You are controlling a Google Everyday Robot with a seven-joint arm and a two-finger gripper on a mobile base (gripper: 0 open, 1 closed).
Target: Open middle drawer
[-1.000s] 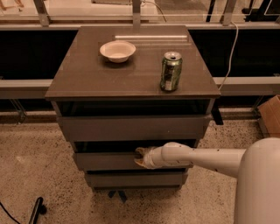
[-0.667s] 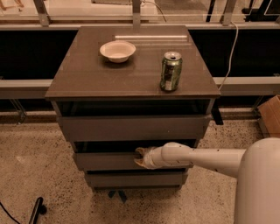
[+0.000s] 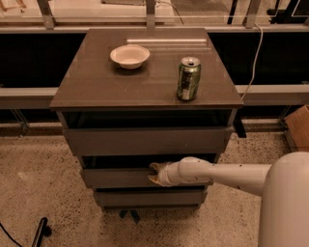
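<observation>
- Camera view, the surface: a dark grey-brown cabinet fills the middle of the frame, and its flat top (image 3: 120,87) is seen from above and in front.
- A white bowl (image 3: 129,56) stands on the top toward the back, left of centre. A green drink can (image 3: 188,78) stands upright to its right, nearer the front edge and well apart from the bowl.
- A pale streak of reflected light lies along the back of the top.
- Three plain fronts are stacked under the top: the top drawer (image 3: 145,141), the middle drawer (image 3: 116,177) and the bottom drawer (image 3: 149,198).
- The middle drawer sits low in the centre of the frame, with a dark gap above its upper edge.
- The gripper (image 3: 154,173) is at that upper edge, near the middle of the front. It is spread, not pinched on the edge.
- The white arm (image 3: 227,173) reaches in from the right, level with the drawer, out of the rounded robot body (image 3: 287,202) at the lower right.
- Camera view, the room: the speckled floor (image 3: 38,183) spreads around the cabinet.
- A low ledge and metal rail posts (image 3: 150,14) run behind it across the upper frame.
- A white cable (image 3: 253,53) hangs down at the upper right, and a cardboard box (image 3: 298,126) sits at the right edge.
- A black object (image 3: 41,230) lies on the floor at the lower left.
</observation>
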